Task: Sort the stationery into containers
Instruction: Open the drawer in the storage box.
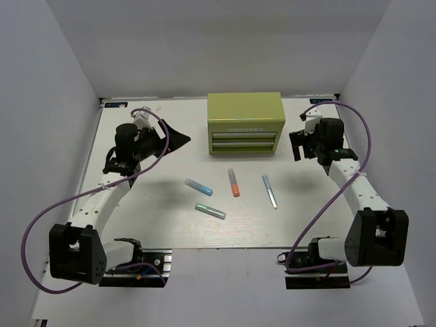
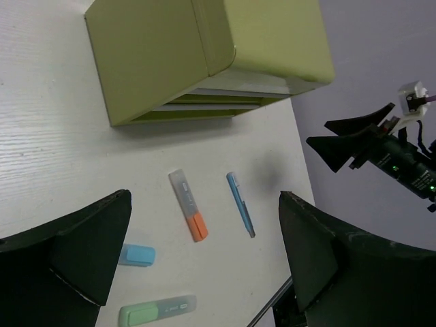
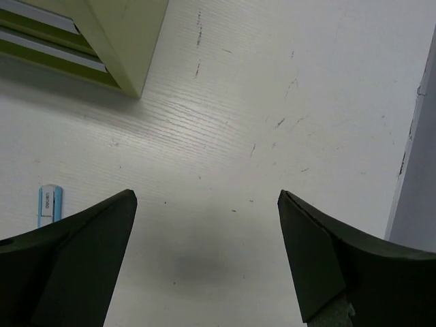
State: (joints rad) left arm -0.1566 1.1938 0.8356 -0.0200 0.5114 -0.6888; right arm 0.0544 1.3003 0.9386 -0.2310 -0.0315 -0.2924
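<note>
Yellow-green metal toolbox chest (image 1: pixel 245 122) stood far-centre on the white surface (image 1: pixel 157 218), its drawers apparently shut.
The left hand (image 1: pixel 178 139) and right hand (image 1: pixel 298 144) hung wide open and empty on either side of the stationery. The slim grey-blue pen (image 1: pixel 270 191), long axis near-to-far, lay nearest the right hand. The orange-ended stick (image 1: pixel 234 182), green-ended stick (image 1: pixel 210 211) and blue-ended stick (image 1: pixel 198 187) lay nearer the left hand.
</note>
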